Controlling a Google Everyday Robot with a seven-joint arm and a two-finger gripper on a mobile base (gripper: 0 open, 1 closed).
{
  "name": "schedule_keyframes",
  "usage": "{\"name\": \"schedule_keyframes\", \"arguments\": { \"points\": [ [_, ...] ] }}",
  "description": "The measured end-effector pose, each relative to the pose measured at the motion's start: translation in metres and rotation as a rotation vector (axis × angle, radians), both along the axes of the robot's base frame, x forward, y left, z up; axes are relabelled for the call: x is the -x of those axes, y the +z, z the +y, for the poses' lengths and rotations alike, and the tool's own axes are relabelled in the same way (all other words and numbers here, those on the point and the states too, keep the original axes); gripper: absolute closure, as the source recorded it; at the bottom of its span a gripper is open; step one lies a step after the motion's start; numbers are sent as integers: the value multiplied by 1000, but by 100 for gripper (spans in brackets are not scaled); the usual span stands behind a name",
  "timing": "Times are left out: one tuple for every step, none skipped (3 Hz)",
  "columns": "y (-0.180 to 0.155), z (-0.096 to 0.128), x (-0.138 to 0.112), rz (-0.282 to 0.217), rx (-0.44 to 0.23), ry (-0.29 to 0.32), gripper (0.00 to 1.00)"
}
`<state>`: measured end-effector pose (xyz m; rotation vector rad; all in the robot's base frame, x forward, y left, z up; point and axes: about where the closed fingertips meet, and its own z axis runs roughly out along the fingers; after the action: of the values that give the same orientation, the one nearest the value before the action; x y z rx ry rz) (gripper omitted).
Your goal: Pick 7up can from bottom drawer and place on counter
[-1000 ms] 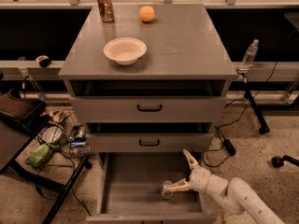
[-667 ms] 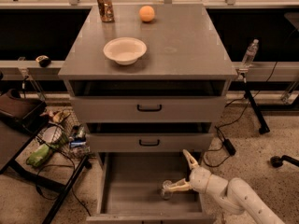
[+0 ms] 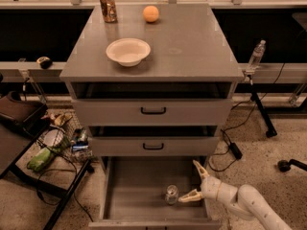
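- The 7up can stood upright on the grey floor of the bottom drawer, which was pulled fully out, the can toward the drawer's front right.
- The can sat at about 8 o'clock from the robot's hand, which reached in over the drawer's right side from the white arm at lower right.
- The hand was spread wide, its two pale fingers splayed in a V: the upper finger pointed toward 11 o'clock, up at the middle drawer, and the lower finger pointed toward 9 o'clock, at the can.
- The lower finger's tip lay just beside the can at its 3 o'clock side; whether it touched the can could not be told.
- The upper finger was well clear of the can, and nothing was held between the two.
- The middle drawer and the top drawer, both with black handles, were each open a little way.
- On the counter a white bowl sat at the left, with a brown-gold can at its 11 o'clock near the back edge and an orange ball at its 1 o'clock.
- A clear water bottle stood on a ledge at 3 o'clock from the counter.
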<state>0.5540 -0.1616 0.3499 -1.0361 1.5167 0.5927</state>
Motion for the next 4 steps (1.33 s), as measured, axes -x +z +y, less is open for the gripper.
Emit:
{"name": "schedule_keyframes", "arguments": {
  "points": [
    [-43, -16, -4, -10, 48, 32, 0],
    [-90, -16, -6, 9, 51, 64, 0],
    [-141, -2, -4, 49, 49, 116, 0],
    [-163, 10, 0, 83, 40, 148, 0]
  ]
}}
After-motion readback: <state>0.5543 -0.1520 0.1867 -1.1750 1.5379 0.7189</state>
